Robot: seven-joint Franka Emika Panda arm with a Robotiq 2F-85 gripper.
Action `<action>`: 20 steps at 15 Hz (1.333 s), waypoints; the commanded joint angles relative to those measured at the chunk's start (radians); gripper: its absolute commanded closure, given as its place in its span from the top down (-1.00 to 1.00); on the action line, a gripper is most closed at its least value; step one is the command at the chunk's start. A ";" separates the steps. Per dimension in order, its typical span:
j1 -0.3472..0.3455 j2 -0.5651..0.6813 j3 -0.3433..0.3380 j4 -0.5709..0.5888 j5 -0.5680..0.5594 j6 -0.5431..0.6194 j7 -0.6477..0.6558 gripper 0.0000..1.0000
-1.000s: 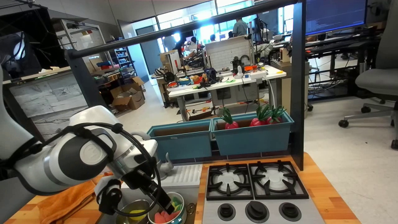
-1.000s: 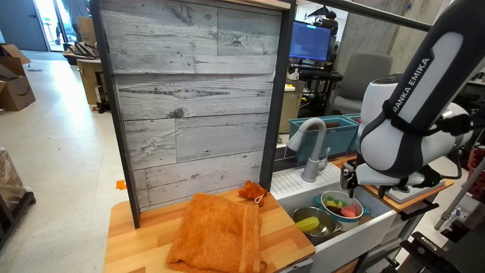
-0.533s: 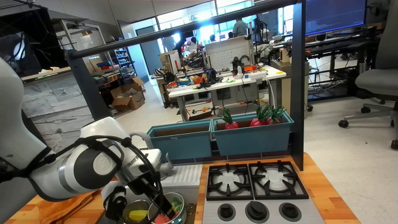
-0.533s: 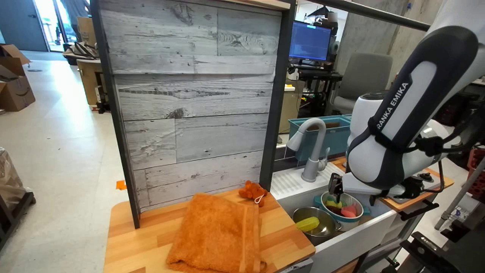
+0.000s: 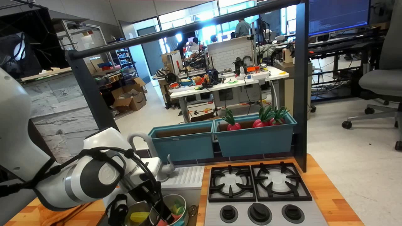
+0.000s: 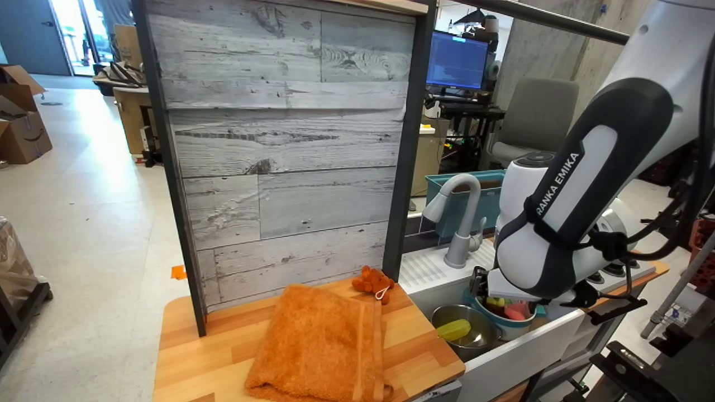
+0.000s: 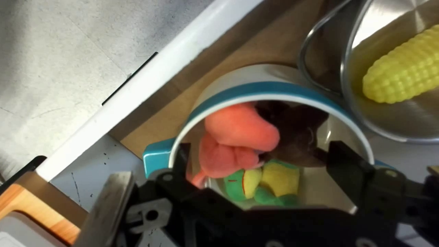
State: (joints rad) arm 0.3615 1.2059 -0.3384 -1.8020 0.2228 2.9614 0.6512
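Observation:
My gripper (image 7: pixel 259 151) stands open over a white pot (image 7: pixel 271 88) with a teal band, holding nothing. In the wrist view its two fingers frame the pot's mouth, near opposite sides of the rim. Inside the pot lie a coral-pink plush (image 7: pixel 240 128), a dark brown plush (image 7: pixel 295 137) and a green-and-yellow plush (image 7: pixel 279 178). The pink one is closest to the left finger; the brown one reaches toward the right finger. Beside this pot, a steel pot (image 6: pixel 469 352) contains a yellow corn cob (image 7: pixel 404 67). In an exterior view the gripper (image 6: pixel 478 282) partly hides the white pot.
Both pots stand in a sink with a white front wall (image 6: pixel 525 357). A grey faucet (image 6: pixel 463 223) rises behind it. The stove (image 5: pixel 260 188) adjoins one side; a wooden counter with an orange towel (image 6: pixel 318 346) and small orange plush (image 6: pixel 373 282) adjoins the other. Teal planters (image 5: pixel 185 144) stand behind.
The arm has come down and the gripper is lower, toward the white pot. It has also shifted toward the faucet side. Pots and plush toys look unmoved.

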 commanded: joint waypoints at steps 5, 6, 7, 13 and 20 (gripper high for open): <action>-0.024 0.046 0.013 0.076 -0.003 -0.054 0.007 0.38; -0.028 0.052 0.016 0.087 -0.004 -0.068 0.007 0.19; -0.030 0.059 0.017 0.097 -0.006 -0.076 0.008 0.04; -0.017 -0.018 0.024 0.021 -0.012 -0.053 -0.012 -0.81; 0.054 -0.313 -0.041 -0.286 -0.015 -0.036 0.004 -0.95</action>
State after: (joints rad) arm 0.3835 1.0637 -0.3450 -1.9017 0.2195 2.9086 0.6497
